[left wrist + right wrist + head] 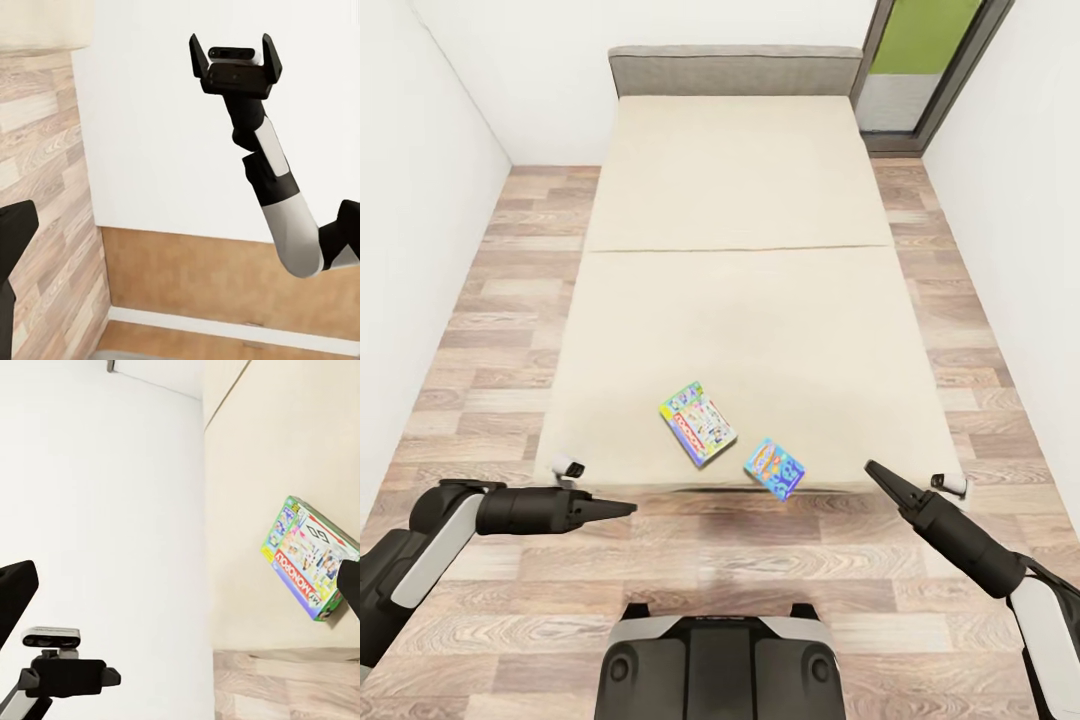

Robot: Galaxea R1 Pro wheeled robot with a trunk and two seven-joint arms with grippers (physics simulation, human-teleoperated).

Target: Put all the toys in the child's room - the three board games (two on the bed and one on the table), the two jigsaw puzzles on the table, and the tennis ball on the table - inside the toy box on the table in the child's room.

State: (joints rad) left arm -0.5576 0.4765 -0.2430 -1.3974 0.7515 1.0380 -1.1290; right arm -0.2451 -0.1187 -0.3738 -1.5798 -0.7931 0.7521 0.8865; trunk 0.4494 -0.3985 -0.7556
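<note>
Two board games lie flat on the beige bed [730, 200], close to its near edge. One is a white-green-red box [698, 422], also seen in the right wrist view [309, 556]. The other is a smaller blue-yellow box [775, 468] to its right. My left gripper [626, 508] hovers open just off the bed's near edge, left of the games. My right gripper [872, 468] is open too, right of the blue box, and the left wrist view shows its fingers [196, 54] spread. Neither holds anything. The table, toy box, jigsaw puzzles and tennis ball are out of view.
White walls close in on both sides of the bed, with strips of wood-plank floor [480, 330] between. A grey headboard [735, 70] stands at the far end and a dark-framed window [930, 60] at the back right. My base [720, 665] sits at the bed's foot.
</note>
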